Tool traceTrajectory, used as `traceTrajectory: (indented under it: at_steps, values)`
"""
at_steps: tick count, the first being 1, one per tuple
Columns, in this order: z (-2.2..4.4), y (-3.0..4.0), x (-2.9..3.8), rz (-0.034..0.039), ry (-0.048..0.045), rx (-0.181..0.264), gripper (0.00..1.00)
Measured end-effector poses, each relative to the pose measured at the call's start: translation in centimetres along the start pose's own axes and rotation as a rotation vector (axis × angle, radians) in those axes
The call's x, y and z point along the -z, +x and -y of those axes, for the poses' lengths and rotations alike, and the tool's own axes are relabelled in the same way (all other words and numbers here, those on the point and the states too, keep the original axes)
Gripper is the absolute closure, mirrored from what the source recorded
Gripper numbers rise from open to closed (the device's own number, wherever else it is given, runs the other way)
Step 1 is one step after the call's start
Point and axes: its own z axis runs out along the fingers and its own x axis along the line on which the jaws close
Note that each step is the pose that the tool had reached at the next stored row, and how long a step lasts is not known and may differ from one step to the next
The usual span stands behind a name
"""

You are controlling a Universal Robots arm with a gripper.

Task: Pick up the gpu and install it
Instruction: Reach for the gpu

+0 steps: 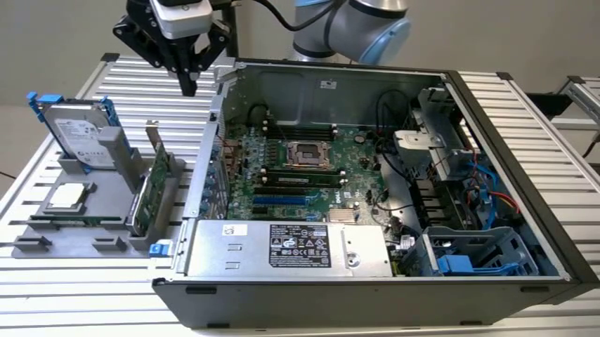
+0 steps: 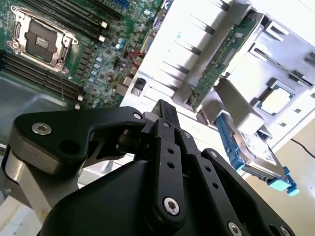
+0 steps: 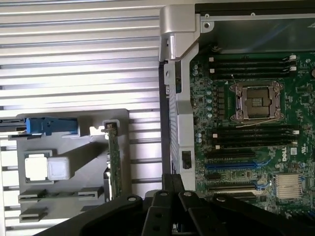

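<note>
Exterior view: the gripper hung fingers-down above the slatted table, its fingers drawn together to a single narrow tip and holding nothing. The gpu stood on its long edge in a grey holder on the table, to the exterior view's left of the open computer case. Its silver bracket rose at the far end of the card. The gripper was above the card and well apart from it, touching nothing.

The same holder carried a hard drive with blue side rails, propped upright, and a square processor chip lying flat. Both sat on the side of the gpu away from the case. Inside the case the motherboard lay exposed, with its processor socket near the middle.

In the first wrist view the gpu appeared edge-on as a thin green strip in the holder, separated from the case wall by bare table slats. In the second wrist view the card stood beyond the gripper's closed fingers.
</note>
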Motion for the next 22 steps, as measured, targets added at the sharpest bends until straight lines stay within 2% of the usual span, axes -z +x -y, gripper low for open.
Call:
traceTrajectory:
  at_steps: [22]
  values:
    - [0.22, 3.19, 0.07, 0.0001, -0.0001, 0.000, 1.00]
